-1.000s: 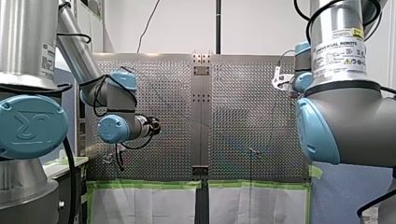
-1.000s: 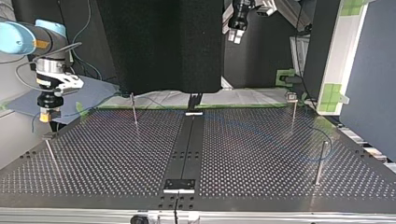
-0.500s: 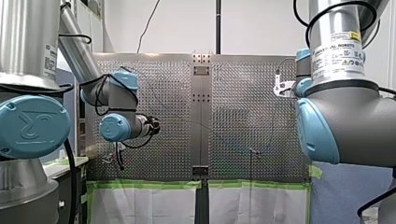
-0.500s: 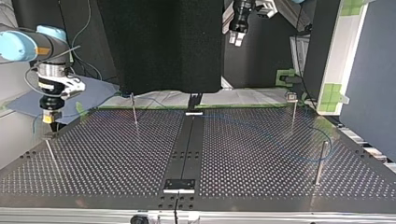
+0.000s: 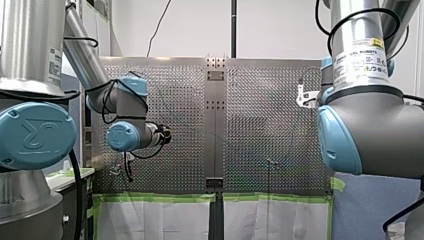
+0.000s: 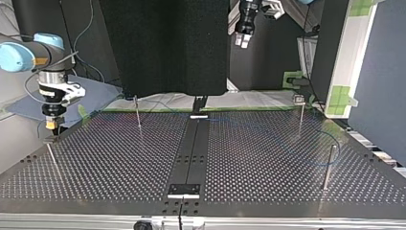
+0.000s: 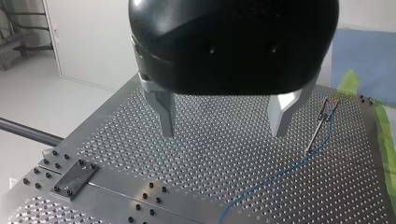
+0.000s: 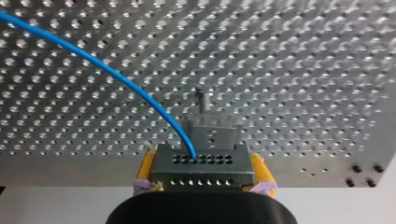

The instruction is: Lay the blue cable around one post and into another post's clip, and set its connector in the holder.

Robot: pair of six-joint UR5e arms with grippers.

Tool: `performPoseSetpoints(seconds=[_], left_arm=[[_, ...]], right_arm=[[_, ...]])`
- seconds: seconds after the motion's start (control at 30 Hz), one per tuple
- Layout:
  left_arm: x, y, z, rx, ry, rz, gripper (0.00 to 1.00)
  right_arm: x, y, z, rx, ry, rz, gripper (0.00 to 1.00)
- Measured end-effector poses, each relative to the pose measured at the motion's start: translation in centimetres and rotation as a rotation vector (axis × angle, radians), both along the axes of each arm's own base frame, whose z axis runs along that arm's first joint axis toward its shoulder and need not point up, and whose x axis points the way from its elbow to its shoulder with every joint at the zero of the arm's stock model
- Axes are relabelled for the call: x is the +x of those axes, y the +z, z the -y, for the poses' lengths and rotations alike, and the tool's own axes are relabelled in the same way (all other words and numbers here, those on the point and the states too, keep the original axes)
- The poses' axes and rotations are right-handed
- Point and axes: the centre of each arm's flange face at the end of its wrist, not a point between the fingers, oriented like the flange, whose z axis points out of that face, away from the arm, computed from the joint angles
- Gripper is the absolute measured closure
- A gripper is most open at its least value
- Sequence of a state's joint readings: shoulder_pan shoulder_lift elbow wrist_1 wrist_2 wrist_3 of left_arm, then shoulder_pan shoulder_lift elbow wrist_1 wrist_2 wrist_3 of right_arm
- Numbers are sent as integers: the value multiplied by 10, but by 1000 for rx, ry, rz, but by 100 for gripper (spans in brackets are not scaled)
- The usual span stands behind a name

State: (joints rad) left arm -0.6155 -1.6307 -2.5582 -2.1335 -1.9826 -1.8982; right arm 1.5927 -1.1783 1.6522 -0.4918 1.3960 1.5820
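The blue cable (image 8: 93,58) ends in a grey connector (image 8: 201,175) pinched between the yellow pads (image 8: 145,169) of my right gripper (image 8: 203,165), with the holder (image 8: 212,131) just ahead, at the nine o'clock edge of the table (image 6: 268,158) in the top view. The cable's slack lies across the perforated plate beside a post (image 7: 317,128). My left gripper (image 7: 223,125) hangs spread at twelve o'clock, high above.

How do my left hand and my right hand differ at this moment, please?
The left hand is open and empty; the right hand is shut on the grey connector of the blue cable. The left hand shows bare metal fingers; the right hand shows yellow pads. The left hand hangs high above the table; the right hand sits low at its edge. Both have two fingers and point down.
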Motion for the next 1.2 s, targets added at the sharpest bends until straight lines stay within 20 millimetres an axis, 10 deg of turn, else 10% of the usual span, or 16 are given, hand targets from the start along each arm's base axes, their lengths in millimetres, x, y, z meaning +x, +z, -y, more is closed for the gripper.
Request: performPoseSetpoints(seconds=[1.2], left_arm=[[8,-1,-7,18,34,-11,2]], right_arm=[[-23,12,36,44,77,48,100]])
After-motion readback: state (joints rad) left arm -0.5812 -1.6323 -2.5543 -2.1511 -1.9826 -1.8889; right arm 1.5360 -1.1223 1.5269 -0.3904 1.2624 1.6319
